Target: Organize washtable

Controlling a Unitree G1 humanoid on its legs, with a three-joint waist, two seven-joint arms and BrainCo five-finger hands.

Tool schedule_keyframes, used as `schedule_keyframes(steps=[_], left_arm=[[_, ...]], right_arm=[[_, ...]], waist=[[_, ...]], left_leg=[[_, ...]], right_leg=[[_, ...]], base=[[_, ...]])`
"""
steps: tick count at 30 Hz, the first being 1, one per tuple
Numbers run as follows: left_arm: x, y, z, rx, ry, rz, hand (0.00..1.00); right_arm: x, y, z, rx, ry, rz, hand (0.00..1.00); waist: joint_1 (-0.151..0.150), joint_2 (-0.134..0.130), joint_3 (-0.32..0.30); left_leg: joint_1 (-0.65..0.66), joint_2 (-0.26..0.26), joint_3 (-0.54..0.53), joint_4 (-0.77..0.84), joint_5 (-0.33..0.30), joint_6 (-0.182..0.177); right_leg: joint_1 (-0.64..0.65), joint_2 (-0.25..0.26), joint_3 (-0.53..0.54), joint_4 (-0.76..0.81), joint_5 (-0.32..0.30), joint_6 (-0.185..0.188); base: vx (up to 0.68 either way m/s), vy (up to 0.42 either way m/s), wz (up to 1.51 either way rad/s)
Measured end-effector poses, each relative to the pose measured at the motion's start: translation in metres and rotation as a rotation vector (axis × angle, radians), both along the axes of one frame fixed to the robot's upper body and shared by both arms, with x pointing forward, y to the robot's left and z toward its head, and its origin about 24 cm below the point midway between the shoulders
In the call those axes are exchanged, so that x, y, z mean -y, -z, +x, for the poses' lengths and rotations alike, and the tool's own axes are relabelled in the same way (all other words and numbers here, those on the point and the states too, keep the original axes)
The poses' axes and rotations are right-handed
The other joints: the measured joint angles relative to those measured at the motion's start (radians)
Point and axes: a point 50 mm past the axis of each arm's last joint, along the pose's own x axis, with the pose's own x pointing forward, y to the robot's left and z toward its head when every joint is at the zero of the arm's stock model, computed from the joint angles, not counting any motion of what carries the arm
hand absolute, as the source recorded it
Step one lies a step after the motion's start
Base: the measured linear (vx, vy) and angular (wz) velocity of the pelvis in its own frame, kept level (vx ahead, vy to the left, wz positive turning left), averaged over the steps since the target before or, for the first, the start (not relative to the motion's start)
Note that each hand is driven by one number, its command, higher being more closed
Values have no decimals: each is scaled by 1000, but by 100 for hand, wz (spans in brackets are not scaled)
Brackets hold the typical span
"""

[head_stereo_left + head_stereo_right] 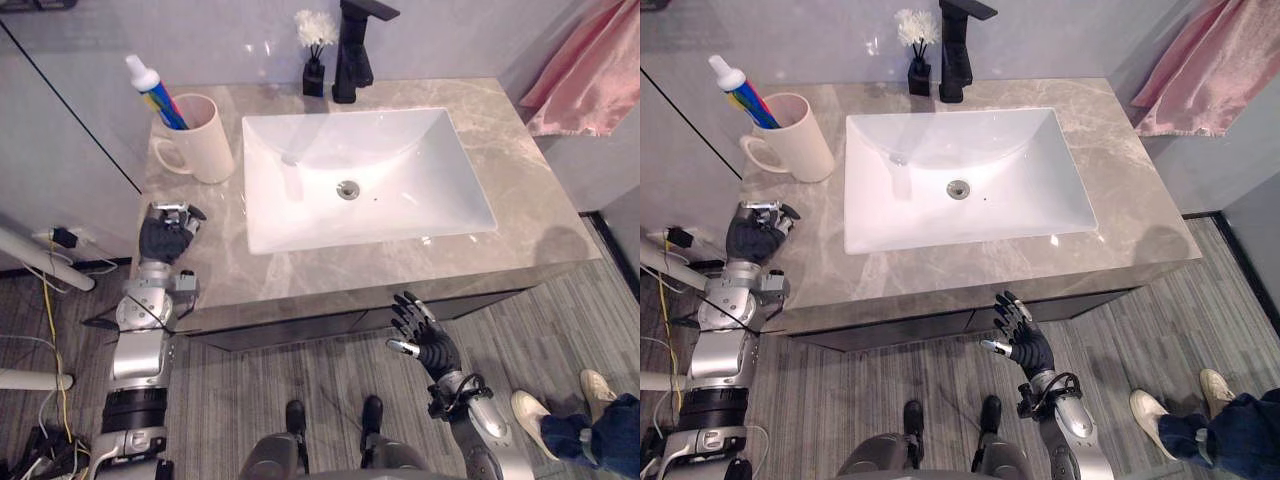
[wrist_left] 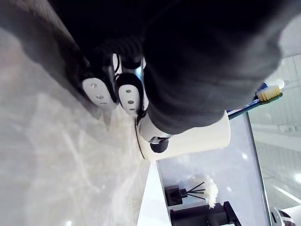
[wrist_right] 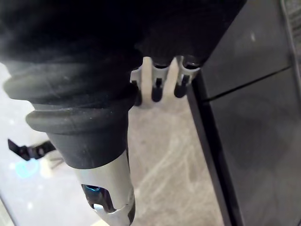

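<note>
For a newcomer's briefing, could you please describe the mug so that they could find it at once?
Find the white sink sunk in the grey marble countertop. Left of it, at the back, stands the mug. It is cream, handled, and holds a toothpaste tube, unlike the black vase beside the black faucet.

Bright, even light leaves small glints on the glossy sink (image 1: 400, 160) and wall (image 1: 265, 45).

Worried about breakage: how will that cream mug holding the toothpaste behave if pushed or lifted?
The mug looks ceramic: probably stiff, fairly heavy, breakable if dropped. Upright on a broad base, it would likely slide rather than tip on the smooth counter. The toothpaste tube leans past the rim, so it may shift when lifted.
</note>
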Motion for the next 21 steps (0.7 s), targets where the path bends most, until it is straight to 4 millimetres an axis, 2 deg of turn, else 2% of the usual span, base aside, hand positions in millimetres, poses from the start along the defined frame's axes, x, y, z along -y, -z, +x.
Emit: schedule_keyframes(steps=[4,10,18,21], left_arm=[[7,10,-2,-36,38,-13,100],[11,13,-2,-42,50,-22,100],[32,19,2,-61,118,-32,100],[34,19,5,-64,125,-42,100]], right_arm=[[0,5,-2,-31,-6,-2,0],[-4,7,-2,-39,-22,4,0],[-4,6,-1,-37,-19,4,0],[-3,6,-1,-38,-18,1,0]], waist=[[-5,7,-20],[-16,14,-38],[-27,22,-51],[-25,21,-52]], left_leg=[[16,-2,-13,-8,5,-1],[31,-6,-17,-38,20,-3],[31,-11,-2,-49,20,-3],[27,-11,11,-50,20,-4]], right_leg=[[18,0,-16,-13,2,3],[23,-1,-19,-14,2,3],[12,-6,-7,-16,4,7],[9,-7,9,-35,15,20]], base=[[14,3,9],[-12,4,2],[3,19,-5],[23,5,-11]])
